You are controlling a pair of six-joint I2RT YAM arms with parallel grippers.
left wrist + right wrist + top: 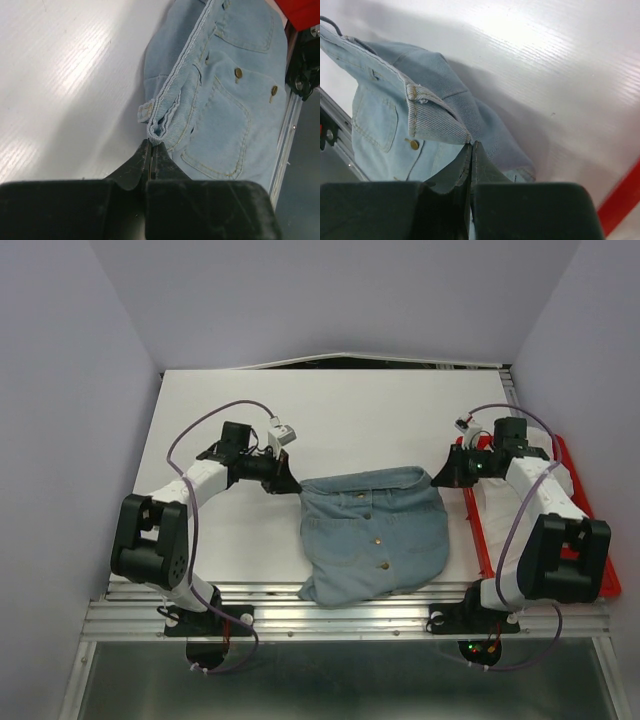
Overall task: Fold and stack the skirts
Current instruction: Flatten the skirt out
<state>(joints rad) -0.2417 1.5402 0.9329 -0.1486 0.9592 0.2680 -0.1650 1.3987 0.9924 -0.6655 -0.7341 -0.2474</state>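
Top external: left claw [296, 485] and right claw [436, 480], both closed on denim skirt [375, 535] waistband corners.

The skirt [372, 535] lies on the table [330, 410] near the middle of its front edge. The left pincer [293, 485] touches its back left corner and the right pincer [437, 480] its back right corner. A tray [479, 532] lies to the right of it.

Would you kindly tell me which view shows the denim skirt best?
The top external view: the whole skirt lies in it, left hand and right hand gripping its waistband corners. The left wrist view crops it to pockets and buttons; the right wrist view, one waistband corner.
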